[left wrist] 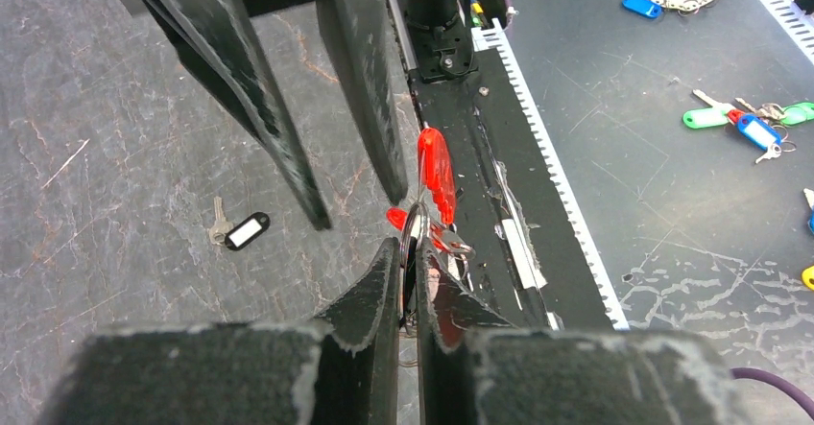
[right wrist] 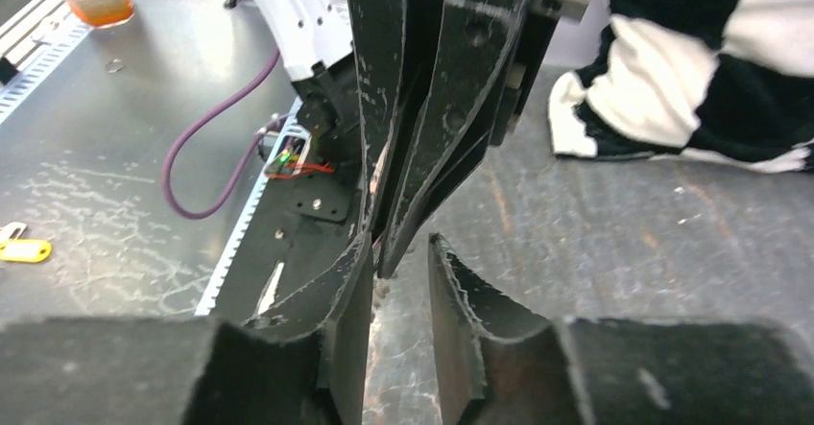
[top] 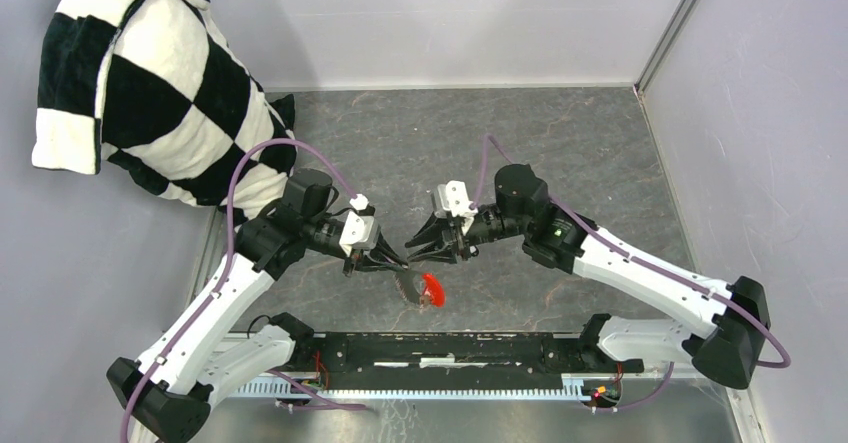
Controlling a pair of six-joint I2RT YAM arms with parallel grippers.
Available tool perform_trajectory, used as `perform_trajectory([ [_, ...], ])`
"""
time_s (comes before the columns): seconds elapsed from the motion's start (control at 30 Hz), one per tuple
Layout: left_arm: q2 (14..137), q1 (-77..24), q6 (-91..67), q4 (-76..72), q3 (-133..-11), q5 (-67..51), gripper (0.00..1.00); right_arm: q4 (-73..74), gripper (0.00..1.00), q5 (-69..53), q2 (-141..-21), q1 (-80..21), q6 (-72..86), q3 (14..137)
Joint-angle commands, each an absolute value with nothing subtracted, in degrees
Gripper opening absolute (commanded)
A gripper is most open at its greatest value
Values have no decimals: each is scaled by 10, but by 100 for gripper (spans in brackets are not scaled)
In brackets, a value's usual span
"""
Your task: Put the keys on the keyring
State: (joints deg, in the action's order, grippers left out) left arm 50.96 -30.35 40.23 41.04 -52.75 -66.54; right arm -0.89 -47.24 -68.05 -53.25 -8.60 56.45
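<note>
If gripped, keyring (left wrist: 419,220) inside left hand (left wrist: 410,257)

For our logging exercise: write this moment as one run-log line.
left gripper: jaws shut on keyring | right gripper: jaws open, opposite | black-headed key: lying on table, apart

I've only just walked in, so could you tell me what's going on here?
The left gripper has its fingers shut on the keyring, the red fob hanging from it. The right gripper faces it tip to tip, open, nothing between its fingers. The black-headed key lies on the table, not yet on the ring.
</note>
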Motion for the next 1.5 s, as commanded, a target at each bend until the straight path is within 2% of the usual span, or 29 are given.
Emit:
perform_trajectory([
  [0.0, 508, -304, 429, 407, -537, -674, 2, -39, 36, -447, -649, -536, -93, 566],
  [0.2, 503, -304, 430, 408, -535, -671, 2, -6, 49, -481, -644, -536, -97, 564],
  [0.5, 506, -304, 429, 408, -545, -671, 2, -12, 46, -482, -670, -541, -84, 560],
  [0.87, 504, -304, 427, 405, -548, -669, 2, 19, 35, -466, -691, -545, -92, 569],
  [0.97, 504, -305, 426, 404, -548, -668, 2, 23, 25, -471, -695, -545, -93, 571],
  [1.07, 503, -304, 428, 405, -545, -665, 2, 27, 9, -475, -698, -545, -95, 577],
  [1.13, 500, -304, 428, 404, -540, -653, 6, 28, 1, -473, -695, -545, -96, 578],
  [1.2, 498, -304, 454, 424, -537, -637, 34, 34, 0, -466, -692, -545, -97, 581],
  [1.3, 497, -304, 543, 484, -534, -605, 59, 68, 0, -445, -690, -545, -111, 592],
  [1.4, 493, -304, 588, 510, -530, -574, 71, 116, 1, -424, -692, -545, -132, 607],
  [1.47, 484, -304, 600, 510, -528, -561, 73, 127, 0, -413, -689, -545, -136, 606],
])
